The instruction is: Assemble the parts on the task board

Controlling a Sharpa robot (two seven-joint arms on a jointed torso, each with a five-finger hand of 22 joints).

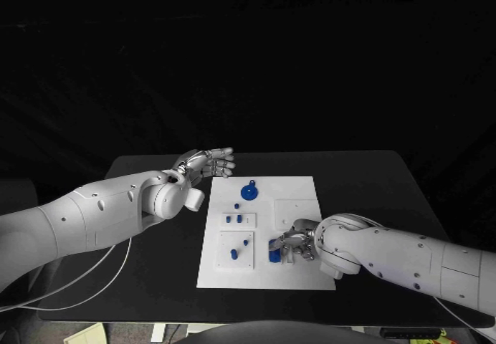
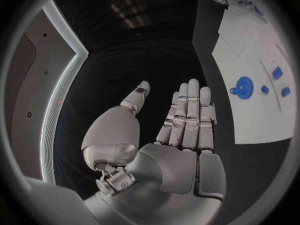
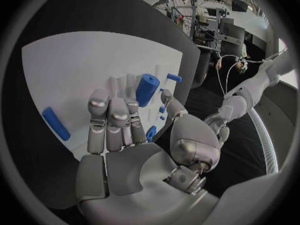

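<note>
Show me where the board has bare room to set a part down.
Free: the task board's far right corner, right of the round blue part, and its near strip by the front edge. Crowded: the near middle, where the right hand works over blue parts. The left hand hovers off the far left corner.

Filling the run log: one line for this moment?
left hand open off board | right hand over task board, grip unclear | round part untouched

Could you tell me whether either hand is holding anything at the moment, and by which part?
The left hand holds nothing, fingers straight. The right hand rests over blue parts on the task board; a grip cannot be told.
</note>
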